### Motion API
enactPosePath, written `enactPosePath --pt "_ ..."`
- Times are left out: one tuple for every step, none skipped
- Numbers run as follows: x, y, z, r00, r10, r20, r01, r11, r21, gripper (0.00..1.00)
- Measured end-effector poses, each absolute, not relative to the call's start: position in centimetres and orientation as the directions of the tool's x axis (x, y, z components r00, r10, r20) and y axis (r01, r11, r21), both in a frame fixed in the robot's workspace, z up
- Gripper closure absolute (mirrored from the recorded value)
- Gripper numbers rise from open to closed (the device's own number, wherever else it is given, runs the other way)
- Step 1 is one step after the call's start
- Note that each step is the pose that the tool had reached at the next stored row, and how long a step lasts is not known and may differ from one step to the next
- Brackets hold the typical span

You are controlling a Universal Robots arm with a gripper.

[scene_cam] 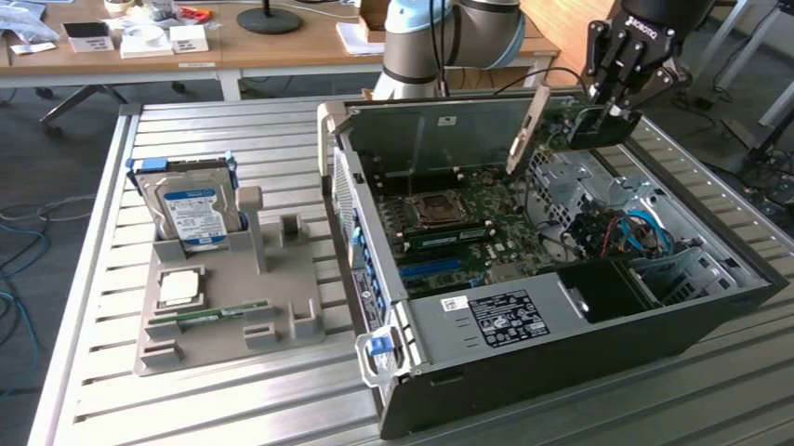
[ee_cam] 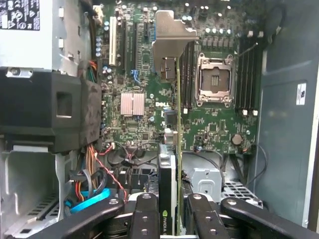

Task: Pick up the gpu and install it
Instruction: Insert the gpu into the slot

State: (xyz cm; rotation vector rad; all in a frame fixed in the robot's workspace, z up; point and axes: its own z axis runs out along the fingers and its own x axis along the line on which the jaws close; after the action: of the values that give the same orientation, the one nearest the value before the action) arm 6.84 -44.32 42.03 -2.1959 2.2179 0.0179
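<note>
My gripper [scene_cam: 609, 115] hangs over the far right part of the open computer case [scene_cam: 694, 321], shut on the gpu [scene_cam: 593, 132]. The card is upright and clear of the board, and its pale metal bracket [scene_cam: 533, 130] points toward the exterior view's left. In the wrist view the gpu [ee_cam: 178, 149] appears edge-on between my fingers [ee_cam: 145, 219], with the bracket [ee_cam: 172, 35] at its far end. It sits above the green motherboard [ee_cam: 214, 124], well away from the expansion slots [ee_cam: 133, 40] and the processor socket [ee_cam: 215, 79].
A grey parts holder [scene_cam: 292, 321] on the slatted table carries a blue-labelled hard drive [scene_cam: 192, 209], a processor [scene_cam: 180, 288] and a memory stick [scene_cam: 205, 316]. Inside the case are a power supply [scene_cam: 496, 321] and blue and red cables [scene_cam: 639, 232]. A wooden desk [scene_cam: 248, 46] stands behind.
</note>
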Motion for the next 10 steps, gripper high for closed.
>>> enactPosePath --pt "6.82 -44.32 42.00 -0.023 -0.999 -0.023 -1.000 0.023 -0.006 0.73" --pt "6.77 -44.32 41.97 -0.032 -0.999 -0.023 -0.999 0.032 -0.006 0.73" --pt "6.64 -44.32 41.96 -0.037 -0.999 -0.023 -0.999 0.037 -0.006 0.73" --pt "6.56 -44.33 41.96 -0.037 -0.999 -0.023 -0.999 0.038 -0.006 0.73" --pt "6.56 -44.33 41.96 -0.037 -0.999 -0.023 -0.999 0.037 -0.006 0.73" --pt "6.57 -44.33 41.96 -0.037 -0.999 -0.023 -0.999 0.037 -0.006 0.73" --pt "6.57 -44.33 41.96 -0.037 -0.999 -0.023 -0.999 0.037 -0.006 0.73" --pt "6.56 -44.32 41.95 -0.037 -0.999 -0.023 -0.999 0.037 -0.006 0.73" --pt "6.53 -44.32 41.89 -0.037 -0.999 -0.023 -0.999 0.037 -0.007 0.73" --pt "6.47 -44.32 41.80 -0.037 -0.999 -0.023 -0.999 0.037 -0.007 0.73"
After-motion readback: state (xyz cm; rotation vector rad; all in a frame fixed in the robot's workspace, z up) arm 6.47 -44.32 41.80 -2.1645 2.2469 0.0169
